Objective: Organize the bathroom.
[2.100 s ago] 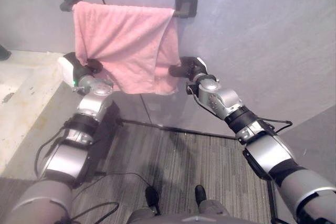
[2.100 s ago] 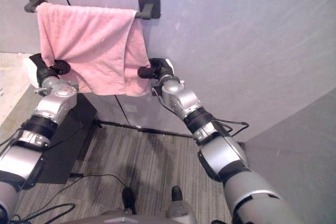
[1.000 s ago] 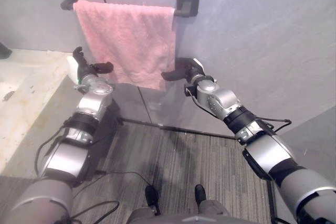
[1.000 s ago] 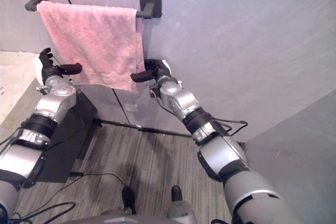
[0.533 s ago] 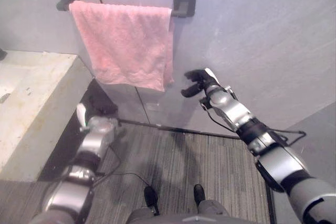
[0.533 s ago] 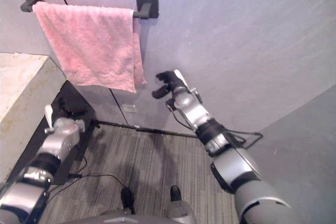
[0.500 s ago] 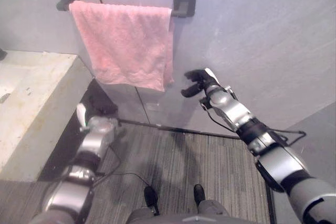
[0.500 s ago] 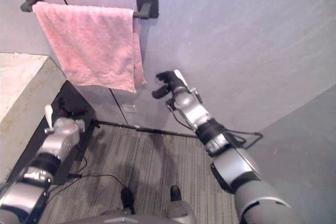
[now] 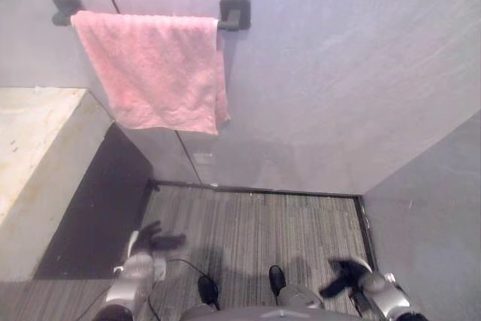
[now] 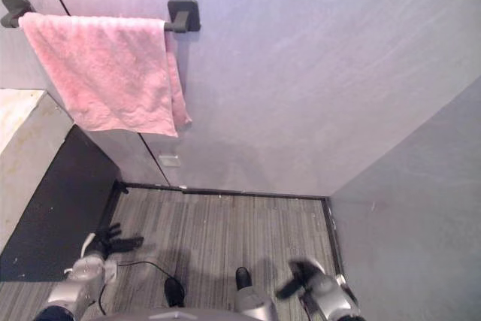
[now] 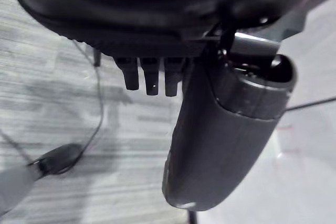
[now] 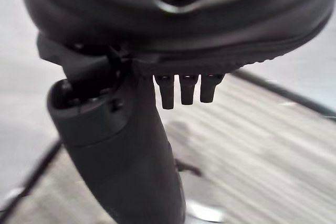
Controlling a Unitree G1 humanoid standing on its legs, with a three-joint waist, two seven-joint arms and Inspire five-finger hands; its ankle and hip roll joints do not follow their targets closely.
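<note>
1. Grey wall (image 9: 338,73) rises over a striped floor (image 9: 255,223), with a pale counter (image 9: 37,155) at the left.
2. Pink towel (image 9: 154,65) hangs draped over a dark rail (image 9: 229,16) fixed to the wall, its lower edge free and well above the floor.
3. Left hand (image 9: 150,240) hovers low over the floor, well apart from the towel, fingers straight and spread, holding nothing.
4. Right hand (image 9: 342,276) hangs low at the other side, near the floor, fingers extended and empty; its wrist view shows straight fingers (image 12: 181,90).
</note>
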